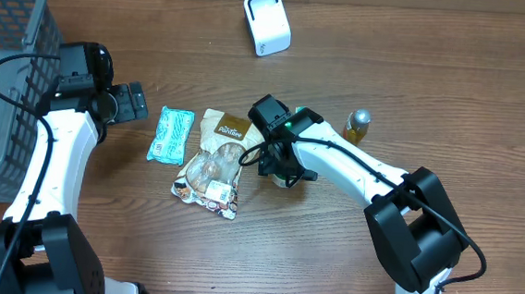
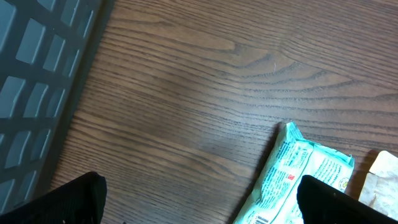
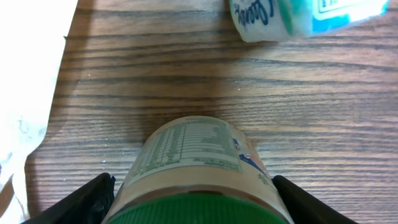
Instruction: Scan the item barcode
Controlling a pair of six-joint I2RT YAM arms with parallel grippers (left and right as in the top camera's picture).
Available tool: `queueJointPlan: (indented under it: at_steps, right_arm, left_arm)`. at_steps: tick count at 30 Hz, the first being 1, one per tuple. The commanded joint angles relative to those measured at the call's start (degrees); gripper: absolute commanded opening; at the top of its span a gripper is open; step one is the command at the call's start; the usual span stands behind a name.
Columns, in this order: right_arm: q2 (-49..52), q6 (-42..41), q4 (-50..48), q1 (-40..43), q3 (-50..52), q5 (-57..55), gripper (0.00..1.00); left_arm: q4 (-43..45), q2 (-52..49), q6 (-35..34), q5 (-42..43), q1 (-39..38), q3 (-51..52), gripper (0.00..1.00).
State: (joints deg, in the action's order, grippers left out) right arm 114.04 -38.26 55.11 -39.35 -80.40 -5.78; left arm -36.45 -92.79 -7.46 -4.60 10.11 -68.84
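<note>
Your right claw (image 3: 193, 182) straddles the jar (image 3: 189, 152), which stands upright on the counter (image 1: 329, 254) just right of the bag (image 1: 214, 157). Its fingers sit close on both sides, but you cannot tell whether they pinch it. Your left claw (image 2: 199, 186) is spread wide, left of the bag, beyond the packet (image 1: 171, 134).

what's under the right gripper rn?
Under the right gripper: a green-lidded jar between its fingers, nutrition label showing. Overhead, the gripper mostly hides it; barcode not visible.
</note>
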Motion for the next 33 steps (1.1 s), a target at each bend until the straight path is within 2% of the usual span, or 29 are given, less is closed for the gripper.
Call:
queueJointPlan:
  at_steps: [1, 8, 12, 16, 18, 23, 28, 33]
  right_arm:
    - [0.5, -1.2, -0.3, 0.2, 0.2, 0.5, 0.72]
    - [0.5, -0.7, 0.8, 0.2, 0.2, 0.5, 0.61]
    - [0.5, 1.1, 1.3, 0.2, 0.2, 0.5, 0.61]
    - [0.5, 7.1, 1.8, 0.2, 0.2, 0.5, 0.61]
    - [0.5, 10.0, 2.4, 0.2, 0.2, 0.5, 0.62]
    - [0.5, 7.8, 2.7, 0.2, 0.2, 0.5, 0.75]
    - [0.5, 2.6, 2.6, 0.2, 0.2, 0.5, 0.77]
    - [0.5, 2.2, 2.8, 0.2, 0.2, 1.0, 0.76]
  left_arm:
    - [0.0, 0.9, 0.7, -0.3, -0.5, -1.2, 1.0]
    - [0.0, 0.9, 0.7, -0.3, -0.4, -1.2, 1.0]
    - [0.0, 0.9, 0.7, -0.3, -0.4, -1.2, 1.0]
    - [0.0, 0.9, 0.7, -0.3, -0.4, -1.2, 1.0]
    - [0.0, 0.9, 0.7, -0.3, -0.4, -1.2, 1.0]
    - [0.0, 0.9, 0.7, -0.3, -0.4, -1.2, 1.0]
    - [0.0, 0.9, 0.7, -0.3, -0.4, -1.2, 1.0]
    - [0.0, 0.9, 0.7, -0.3, -0.4, -1.2, 0.99]
